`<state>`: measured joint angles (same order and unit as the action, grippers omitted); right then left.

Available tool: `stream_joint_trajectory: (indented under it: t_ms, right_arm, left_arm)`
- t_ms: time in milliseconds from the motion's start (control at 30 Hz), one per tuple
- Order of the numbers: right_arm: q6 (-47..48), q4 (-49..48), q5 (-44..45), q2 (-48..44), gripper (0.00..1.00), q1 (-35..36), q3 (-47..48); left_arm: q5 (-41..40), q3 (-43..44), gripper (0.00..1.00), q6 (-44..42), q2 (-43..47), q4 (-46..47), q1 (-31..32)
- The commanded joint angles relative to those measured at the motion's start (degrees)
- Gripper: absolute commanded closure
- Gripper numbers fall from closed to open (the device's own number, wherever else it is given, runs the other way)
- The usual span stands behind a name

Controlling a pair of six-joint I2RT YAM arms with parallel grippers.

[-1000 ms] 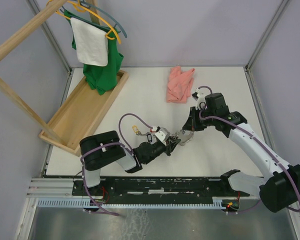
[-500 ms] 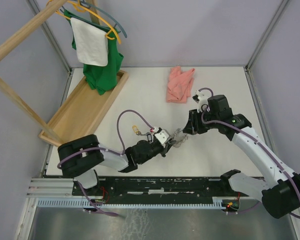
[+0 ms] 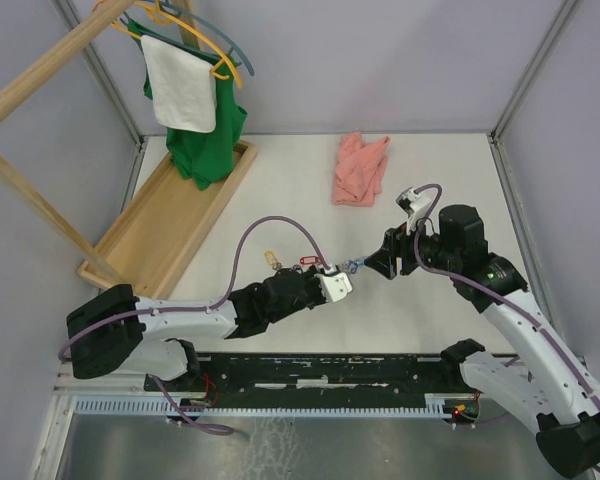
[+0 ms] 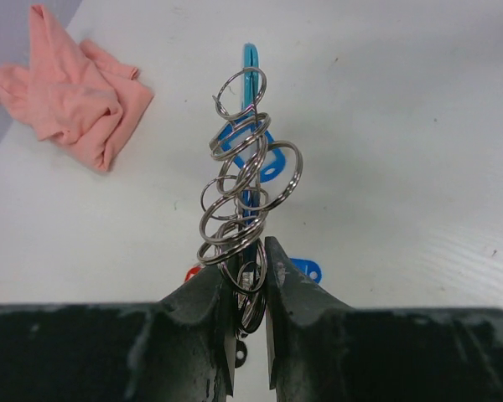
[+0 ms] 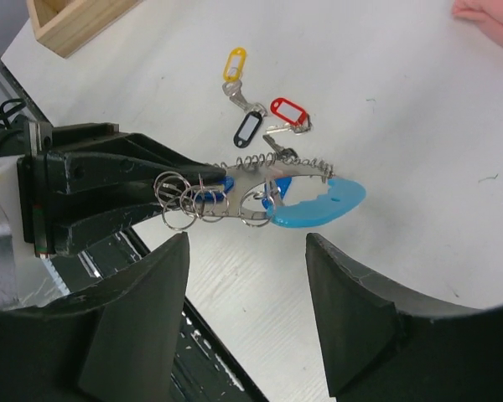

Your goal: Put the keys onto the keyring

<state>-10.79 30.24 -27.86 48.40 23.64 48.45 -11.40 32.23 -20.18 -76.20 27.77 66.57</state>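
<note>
Above table (image 4: 419,126), left end effector (image 4: 250,264) pinches keyring (image 4: 250,172).

No legible text, labels, brands or numbers anywhere.

A robotics lab test cell: a flat white tabletop (image 3: 280,200) boxed in by plain pale-grey panels (image 3: 380,60) on slim aluminium corner posts (image 3: 529,70), with a black metal mounting rail (image 3: 310,368) behind the left claw (image 3: 348,269).
</note>
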Motion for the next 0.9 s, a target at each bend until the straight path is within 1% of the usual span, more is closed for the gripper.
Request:
stream_joint_trajectory:
  t_ms: [0, 133, 267, 467, 600, 733, 867]
  right_arm:
    - [-0.80, -5.71, 0.76, 0.65, 0.34, 0.36, 1.54]
    - [-6.37, -5.30, -0.25, 4.40, 0.34, 0.85, 3.48]
    - [-9.03, -3.45, 1.05, 7.80, 0.34, 2.17, 4.43]
    - [-9.70, -1.03, 5.29, 11.34, 0.35, 5.09, 6.29]
    - [-7.81, 2.28, 8.89, 13.22, 0.35, 6.52, 7.41]
    - [-4.19, 8.83, 16.60, 14.23, 0.35, 6.72, 8.93]
    - [-1.81, 13.04, 25.23, 13.58, 0.35, 6.66, 8.90]
  left_arm:
    - [0.76, 4.14, 0.97, -14.20, 2.31, -2.27, 0.05]
    - [1.27, 6.33, 0.97, -20.35, 1.37, -3.83, 0.01]
    - [1.62, 8.38, 0.97, -26.44, 0.78, -5.15, 0.06]
    - [2.45, 11.96, 0.97, -32.42, -0.46, -10.08, 0.06]
    - [0.97, 13.19, 0.97, -34.90, -0.74, -12.35, 0.06]
    - [-0.72, 13.60, 0.97, -35.31, -0.06, -13.26, 0.06]
    - [-0.74, 13.83, 0.97, -33.50, 0.78, -15.13, 0.06]
